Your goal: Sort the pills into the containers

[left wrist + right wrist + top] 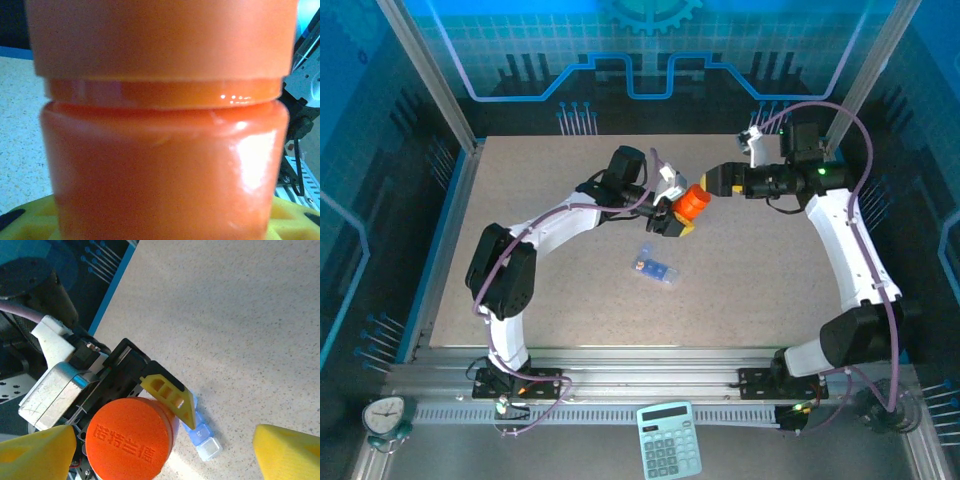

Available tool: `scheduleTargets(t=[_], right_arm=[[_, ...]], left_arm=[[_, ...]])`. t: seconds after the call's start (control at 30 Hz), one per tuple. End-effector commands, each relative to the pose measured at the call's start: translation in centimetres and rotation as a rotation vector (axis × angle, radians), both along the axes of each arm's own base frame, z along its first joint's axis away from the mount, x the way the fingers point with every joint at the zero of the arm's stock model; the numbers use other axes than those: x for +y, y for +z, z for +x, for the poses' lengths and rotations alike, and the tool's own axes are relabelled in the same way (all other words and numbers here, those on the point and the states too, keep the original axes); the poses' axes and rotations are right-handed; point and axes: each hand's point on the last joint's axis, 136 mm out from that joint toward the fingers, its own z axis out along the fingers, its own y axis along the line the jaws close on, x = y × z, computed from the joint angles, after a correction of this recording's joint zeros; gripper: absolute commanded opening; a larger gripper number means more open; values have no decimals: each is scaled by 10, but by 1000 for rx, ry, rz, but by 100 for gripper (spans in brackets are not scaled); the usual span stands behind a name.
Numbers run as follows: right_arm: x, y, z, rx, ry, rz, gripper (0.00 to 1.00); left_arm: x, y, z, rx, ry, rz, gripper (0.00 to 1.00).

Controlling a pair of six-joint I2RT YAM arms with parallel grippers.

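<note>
Pill box [655, 267] flat on table [540, 180], nearer the arm bases than both tools, touching neither. Left tool [680, 217] clamped on orange bottle [692, 203]. Right tool [160, 455] spread wide, yellow fingers [287, 452] either side of the bottle's cap [125, 442], gaps visible.

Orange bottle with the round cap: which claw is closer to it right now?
Left. The left claw is clamped around the orange bottle, below its cap. The right claw stands open at the cap end, one finger on each side.
</note>
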Motion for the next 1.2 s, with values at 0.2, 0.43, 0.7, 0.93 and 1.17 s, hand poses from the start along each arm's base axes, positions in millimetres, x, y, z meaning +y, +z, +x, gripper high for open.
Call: scheduleTargets(t=[0.2, 0.43, 0.7, 0.93, 1.17], right_arm=[[22, -6, -14, 21, 99, -14, 91], [27, -14, -15, 46, 112, -19, 86], [30, -23, -16, 68, 123, -21, 78], [31, -30, -16, 95, 118, -24, 60], [27, -41, -15, 130, 61, -37, 54]], left_arm=[[0, 8, -4, -5, -47, -22, 11], [0, 8, -4, -5, -45, -21, 11], [0, 9, -4, -4, -45, -22, 11], [-1, 10, -3, -3, -43, -23, 11], [-1, 12, 0, -13, -29, -25, 11]])
